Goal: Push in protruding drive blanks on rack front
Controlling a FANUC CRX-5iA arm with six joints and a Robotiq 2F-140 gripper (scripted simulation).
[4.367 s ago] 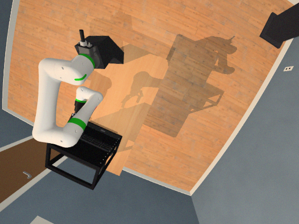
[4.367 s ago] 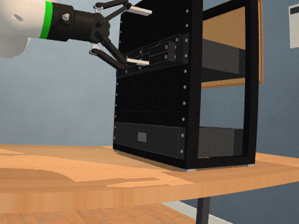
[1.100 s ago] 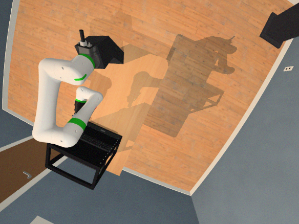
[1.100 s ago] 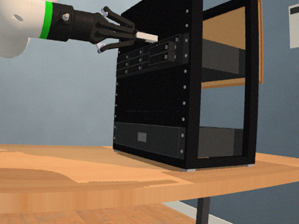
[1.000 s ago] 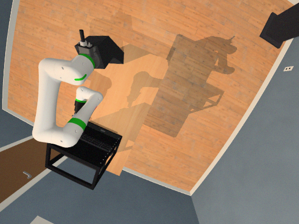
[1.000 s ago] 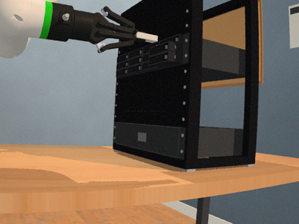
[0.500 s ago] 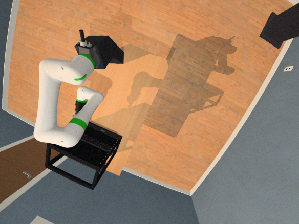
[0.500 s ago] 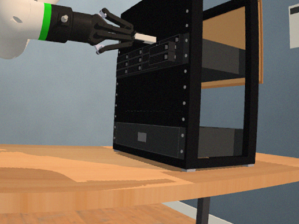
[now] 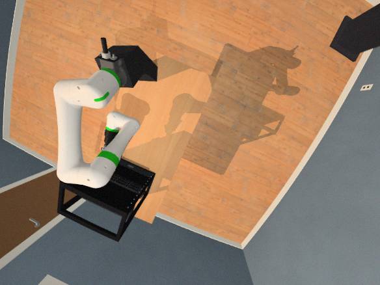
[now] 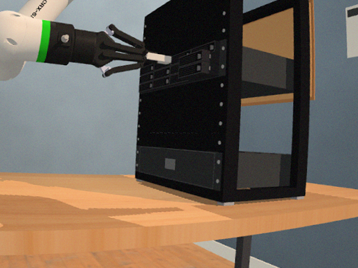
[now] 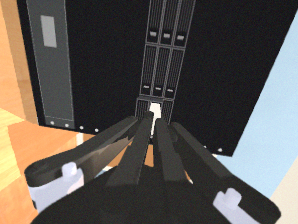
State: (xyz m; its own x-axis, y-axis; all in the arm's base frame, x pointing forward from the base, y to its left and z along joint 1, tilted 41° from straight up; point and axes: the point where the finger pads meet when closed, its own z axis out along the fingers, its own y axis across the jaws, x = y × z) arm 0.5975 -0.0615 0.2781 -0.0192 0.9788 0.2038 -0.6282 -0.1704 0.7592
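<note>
Black two-finger gripper [image 10: 158, 58] [image 11: 154, 110], clenched on nothing, white fingertips together before black open-frame rack [image 9: 122, 219] [image 10: 232, 126] [image 11: 105, 65]. Two dark ribbed drive blanks [image 10: 193, 62] protrude at one end; fingertip contact indiscernible.

Black rack [image 9: 122, 226] [image 10: 233, 108] [image 11: 105, 65] upright; two dark drive blanks [image 10: 190, 69] [image 11: 142, 108] protruding.

The closed end effector [image 11: 154, 110] points its pale tips at the black rack's [image 11: 105, 65] drive bays [image 11: 159, 70]

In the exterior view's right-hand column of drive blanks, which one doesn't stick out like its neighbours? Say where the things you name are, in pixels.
The top blank [image 10: 206, 48] [image 11: 168, 107]: the middle blank [image 10: 190, 60] and bottom blank [image 10: 190, 72] [image 11: 142, 107] both jut forward.
</note>
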